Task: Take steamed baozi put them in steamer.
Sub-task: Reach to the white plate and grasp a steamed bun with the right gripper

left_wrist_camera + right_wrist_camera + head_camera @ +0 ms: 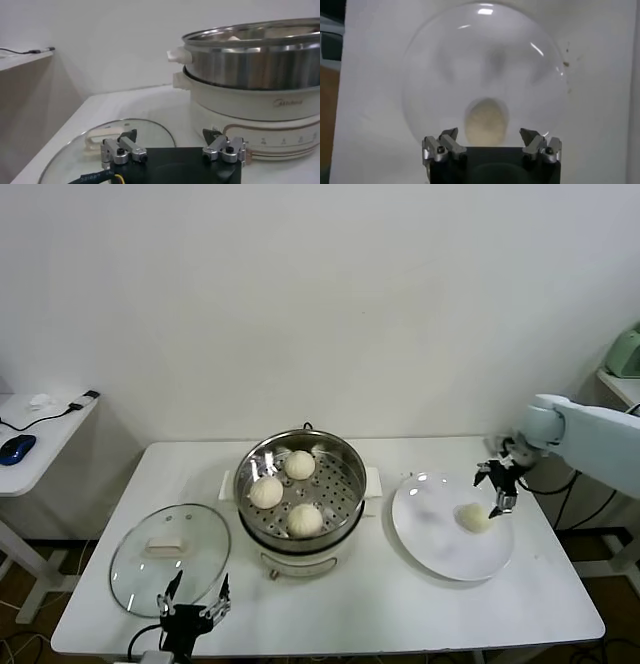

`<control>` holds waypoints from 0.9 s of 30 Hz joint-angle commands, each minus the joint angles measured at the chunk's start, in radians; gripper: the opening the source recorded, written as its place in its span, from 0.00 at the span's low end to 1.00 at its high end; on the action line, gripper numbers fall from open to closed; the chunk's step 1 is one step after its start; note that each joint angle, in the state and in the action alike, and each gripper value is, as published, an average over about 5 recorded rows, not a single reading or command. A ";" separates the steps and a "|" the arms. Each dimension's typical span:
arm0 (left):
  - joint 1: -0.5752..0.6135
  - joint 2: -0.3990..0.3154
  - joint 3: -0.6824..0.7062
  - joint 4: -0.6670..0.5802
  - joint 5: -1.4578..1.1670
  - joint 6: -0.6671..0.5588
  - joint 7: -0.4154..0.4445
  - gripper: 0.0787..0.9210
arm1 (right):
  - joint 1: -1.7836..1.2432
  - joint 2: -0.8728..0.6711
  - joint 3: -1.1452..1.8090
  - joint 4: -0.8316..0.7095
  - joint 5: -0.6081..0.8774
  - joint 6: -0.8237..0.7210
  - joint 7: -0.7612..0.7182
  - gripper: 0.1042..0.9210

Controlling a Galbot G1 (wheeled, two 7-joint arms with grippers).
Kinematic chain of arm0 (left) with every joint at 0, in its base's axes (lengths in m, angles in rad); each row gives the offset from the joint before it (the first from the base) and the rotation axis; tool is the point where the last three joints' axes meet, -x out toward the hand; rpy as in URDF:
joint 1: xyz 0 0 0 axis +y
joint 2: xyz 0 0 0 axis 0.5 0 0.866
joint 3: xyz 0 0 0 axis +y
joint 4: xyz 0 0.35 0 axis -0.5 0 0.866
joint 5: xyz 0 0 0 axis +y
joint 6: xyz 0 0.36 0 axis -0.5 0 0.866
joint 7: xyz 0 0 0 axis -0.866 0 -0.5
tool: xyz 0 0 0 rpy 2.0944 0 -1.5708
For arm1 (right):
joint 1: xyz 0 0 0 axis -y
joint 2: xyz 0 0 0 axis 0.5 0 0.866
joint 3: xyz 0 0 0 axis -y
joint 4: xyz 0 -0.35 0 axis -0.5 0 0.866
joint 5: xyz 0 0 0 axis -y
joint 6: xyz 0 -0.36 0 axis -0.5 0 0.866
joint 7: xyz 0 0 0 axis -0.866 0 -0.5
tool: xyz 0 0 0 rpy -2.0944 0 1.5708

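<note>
The steamer (350,484) stands mid-table, steel pot on a white base, with three baozi (300,465) (266,492) (304,519) on its perforated tray. It fills the right part of the left wrist view (255,65). A fourth baozi (474,518) lies on the white plate (430,544) to the right. My right gripper (497,487) is open, just above and beside that bun; in the right wrist view the baozi (486,120) lies between the spread fingers of the right gripper (490,136). My left gripper (193,596) is open and empty, low at the table's front left edge, near the lid; it also shows in the left wrist view (171,138).
A round glass lid (170,556) with a white handle lies flat at the front left, also in the left wrist view (100,145). A side table (45,434) with a blue mouse (17,448) stands at far left. A green object (625,352) sits at far right.
</note>
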State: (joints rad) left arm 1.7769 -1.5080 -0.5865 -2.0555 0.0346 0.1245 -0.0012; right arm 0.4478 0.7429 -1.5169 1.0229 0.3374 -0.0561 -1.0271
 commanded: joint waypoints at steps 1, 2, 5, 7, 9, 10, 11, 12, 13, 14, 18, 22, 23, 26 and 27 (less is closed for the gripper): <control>0.001 0.000 -0.002 -0.002 -0.001 0.001 0.000 0.88 | -0.171 0.024 0.114 -0.088 -0.072 -0.037 0.029 0.88; 0.001 0.001 -0.001 0.000 -0.001 0.001 0.000 0.88 | -0.181 0.030 0.124 -0.096 -0.082 -0.037 0.032 0.88; 0.000 0.002 0.001 0.005 0.000 0.000 0.000 0.88 | -0.207 0.045 0.152 -0.117 -0.113 -0.036 0.040 0.88; 0.000 0.002 0.003 0.006 0.001 0.000 0.000 0.88 | -0.219 0.053 0.165 -0.128 -0.129 -0.034 0.044 0.88; 0.000 0.002 0.005 0.007 0.001 0.000 0.000 0.88 | -0.228 0.061 0.173 -0.135 -0.138 -0.033 0.047 0.88; 0.000 0.002 0.005 0.007 0.001 0.000 0.000 0.88 | -0.231 0.064 0.176 -0.137 -0.141 -0.032 0.049 0.88; 0.001 0.002 0.006 0.008 0.002 0.000 0.000 0.88 | -0.234 0.067 0.180 -0.140 -0.144 -0.032 0.052 0.88; 0.001 0.002 0.006 0.009 0.002 0.000 0.000 0.88 | -0.238 0.070 0.184 -0.143 -0.146 -0.033 0.056 0.88; 0.002 0.002 0.007 0.010 0.002 -0.001 0.000 0.88 | -0.242 0.074 0.190 -0.147 -0.151 -0.033 0.061 0.88; 0.002 0.002 0.007 0.011 0.002 -0.001 0.000 0.88 | -0.245 0.077 0.196 -0.150 -0.156 -0.032 0.066 0.88; 0.001 0.002 0.007 0.014 0.002 -0.002 -0.001 0.88 | -0.246 0.085 0.216 -0.153 -0.168 -0.030 0.083 0.82; 0.003 0.002 0.007 0.013 0.003 -0.004 -0.002 0.88 | -0.215 0.076 0.207 -0.119 -0.159 -0.028 0.077 0.70; 0.004 0.002 0.006 0.012 0.003 -0.004 -0.002 0.88 | -0.198 0.069 0.196 -0.102 -0.152 -0.028 0.072 0.67; 0.003 0.003 0.004 0.011 0.002 -0.004 -0.002 0.88 | -0.101 0.043 0.131 -0.037 -0.108 -0.033 0.055 0.64; 0.003 0.003 0.004 0.010 0.002 -0.004 -0.002 0.88 | -0.050 0.035 0.097 -0.009 -0.078 -0.037 0.051 0.63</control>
State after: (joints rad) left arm 1.7799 -1.5057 -0.5791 -2.0516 0.0375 0.1205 -0.0034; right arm 0.2768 0.7982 -1.3557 0.9309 0.2143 -0.0886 -0.9699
